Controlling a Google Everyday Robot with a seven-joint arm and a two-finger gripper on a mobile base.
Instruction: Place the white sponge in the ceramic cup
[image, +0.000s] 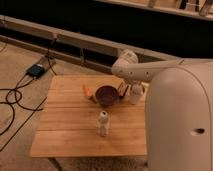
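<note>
scanning from the left, we see an orange object, the bowl and, nearer us, a bottle. the gripper hangs above the cup; we cannot tell whether it grips anything. we cannot see the sponge, so we judge its placement unconfirmed.

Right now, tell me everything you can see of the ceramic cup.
The ceramic cup is a short, plain white cylinder, glazed-looking, with no handle or markings showing. It stands upright on the wooden table, near its far right edge, just right of the dark purple bowl and narrower than it. The claw hangs above it, at its far side. Whether claw and cup touch cannot be told. The cup's inside does not show.
</note>
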